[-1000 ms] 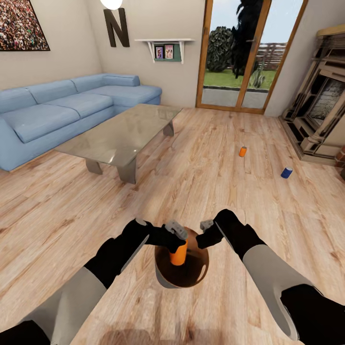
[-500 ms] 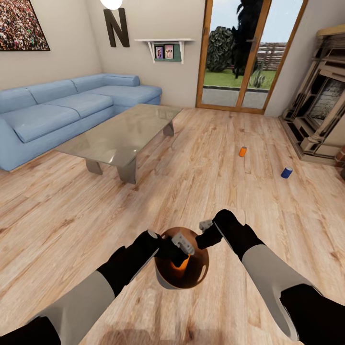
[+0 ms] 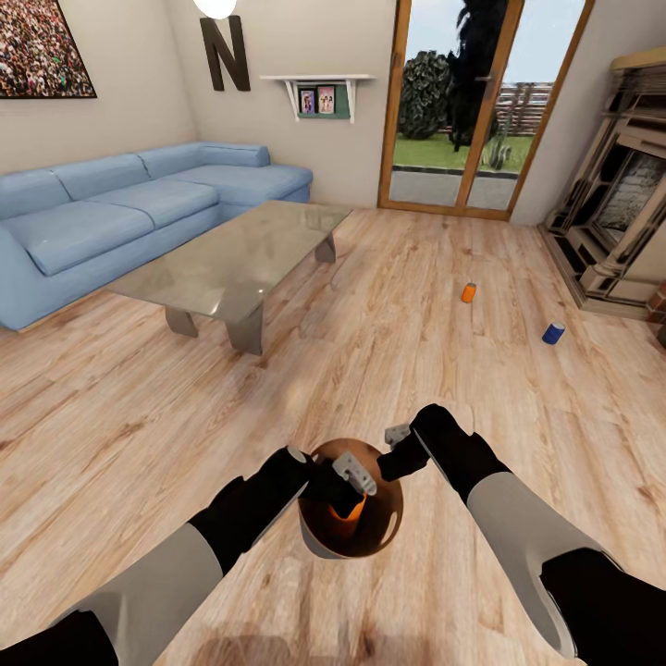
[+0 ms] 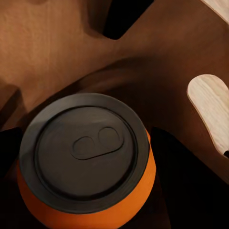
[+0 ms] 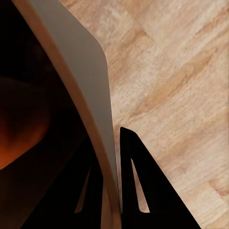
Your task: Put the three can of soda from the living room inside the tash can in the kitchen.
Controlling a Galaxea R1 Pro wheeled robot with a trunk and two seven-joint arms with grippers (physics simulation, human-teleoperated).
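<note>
The trash can (image 3: 384, 511), glossy copper inside, hangs over the wood floor with my right gripper (image 3: 398, 435) shut on its rim. In the right wrist view the pale bin wall (image 5: 81, 62) runs between the two dark fingers (image 5: 130, 176). My left gripper (image 3: 351, 476) reaches down into the bin, shut on an orange soda can (image 3: 348, 524). Up close that can (image 4: 86, 157) shows its grey top, upright against the brown bin wall (image 4: 71, 47). A second orange can (image 3: 469, 292) and a blue can (image 3: 553, 333) lie on the floor far ahead to the right.
A glass coffee table (image 3: 236, 259) stands ahead on the left, before the blue corner sofa (image 3: 120, 208). The fireplace (image 3: 615, 213) lines the right wall. Wood-framed glass doors (image 3: 462, 111) close the far end. Open plank floor lies between me and the two cans.
My left gripper has gone down with the orange can from above the rim into the bin. It has held still for the last half second. The right arm has not moved.
</note>
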